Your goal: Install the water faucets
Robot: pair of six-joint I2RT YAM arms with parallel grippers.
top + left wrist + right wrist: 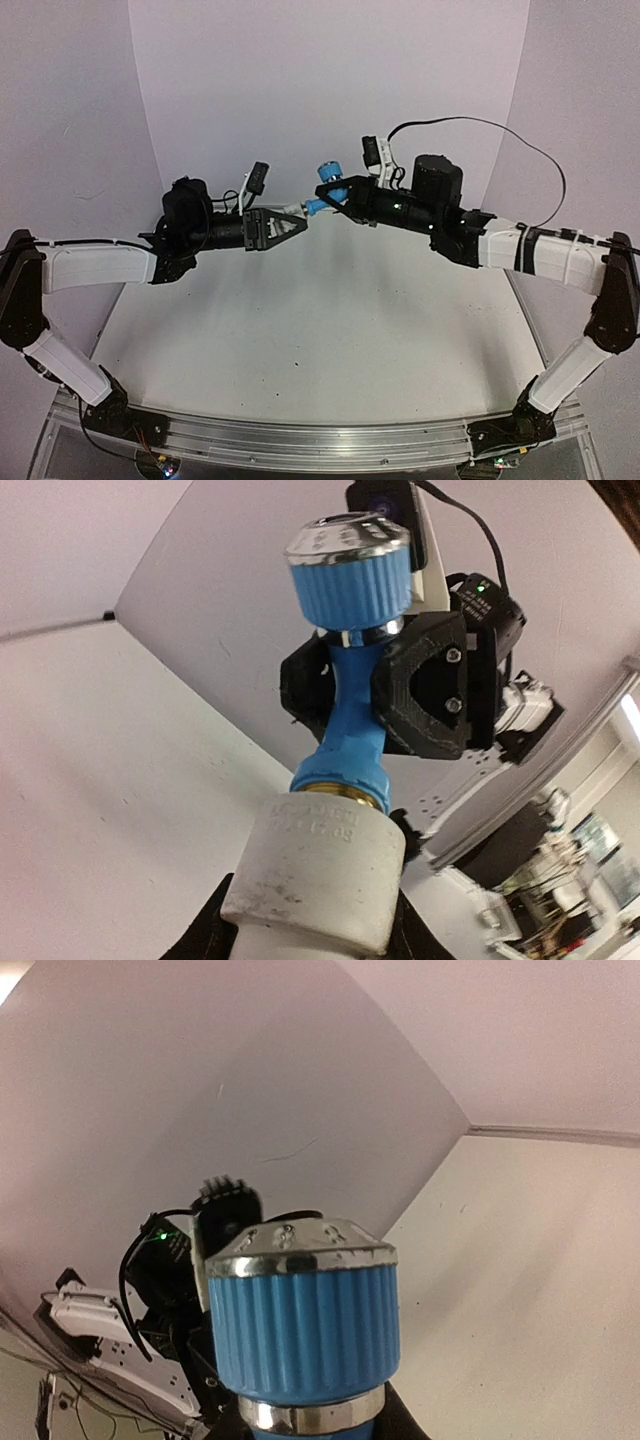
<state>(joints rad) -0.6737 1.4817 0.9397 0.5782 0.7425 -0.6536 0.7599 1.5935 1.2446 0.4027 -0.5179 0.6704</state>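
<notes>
White fitting (315, 865), seemingly pinched in the left gripper (299, 222), meets the blue tap (352, 715) at twelve o'clock; right gripper (338, 196) clamps it steady for threading.

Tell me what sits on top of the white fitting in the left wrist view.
The blue tap sits on the white fitting, its brass collar at the rim. Any thread inside the fitting is covered.
</notes>
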